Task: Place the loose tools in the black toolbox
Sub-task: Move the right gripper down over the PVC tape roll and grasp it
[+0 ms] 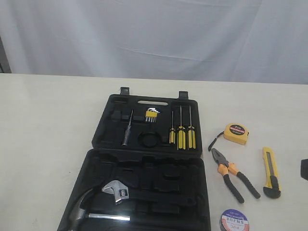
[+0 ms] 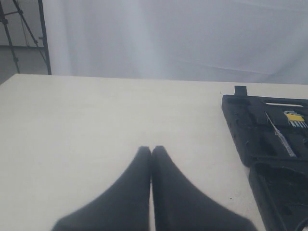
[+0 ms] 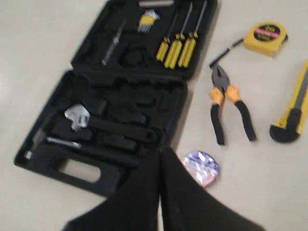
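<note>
Cream tabletop before a white curtain: the black toolbox lies open, and I see four tools loose to its right.

Level with the toolbox's lid sits the yellow tape measure. The pliers lie just off the toolbox's hinge line, the utility knife lies farther out, and the tape roll rests by the toolbox's front right corner. My left gripper has its fingers pressed together, holding nothing, over bare tabletop left of the toolbox. My right gripper is likewise closed and empty, its tips showing at the toolbox's edge beside the tape roll.
</note>
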Available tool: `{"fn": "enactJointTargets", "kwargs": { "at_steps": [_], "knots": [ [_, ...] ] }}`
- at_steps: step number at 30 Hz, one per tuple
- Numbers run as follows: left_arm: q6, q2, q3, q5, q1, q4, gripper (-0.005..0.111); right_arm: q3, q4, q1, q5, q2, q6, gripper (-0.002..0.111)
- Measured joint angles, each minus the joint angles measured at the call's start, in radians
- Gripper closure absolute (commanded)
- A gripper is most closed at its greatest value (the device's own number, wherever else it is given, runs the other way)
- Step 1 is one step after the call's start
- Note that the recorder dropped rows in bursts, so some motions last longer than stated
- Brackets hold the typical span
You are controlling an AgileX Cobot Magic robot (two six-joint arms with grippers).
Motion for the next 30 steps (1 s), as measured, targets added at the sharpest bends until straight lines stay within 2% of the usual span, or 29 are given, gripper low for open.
{"fn": "enactJointTargets", "kwargs": {
  "at_steps": [4, 9, 16, 24, 30],
  "knots": [
    [0.000, 0.000, 0.000, 0.000, 0.000, 0.000, 0.107, -0.114, -0.071, 0.004, 0.178, 0.174, -0.016, 0.109],
    [0.000, 0.000, 0.000, 0.000, 0.000, 0.000, 0.107, -0.141, -0.100, 0.004, 0.237, 0.307, -0.040, 0.109],
    [0.000, 0.000, 0.000, 0.000, 0.000, 0.000, 0.107, -0.141, -0.110, 0.016, 0.185, 0.501, -0.045, 0.109],
    [0.000, 0.000, 0.000, 0.000, 0.000, 0.000, 0.107, -0.050, -0.184, 0.173, 0.037, 0.705, 0.018, 0.109],
    [0.000, 0.000, 0.000, 0.000, 0.000, 0.000, 0.107, -0.046, -0.197, 0.193, -0.050, 0.782, 0.046, 0.108]
  ]
}}
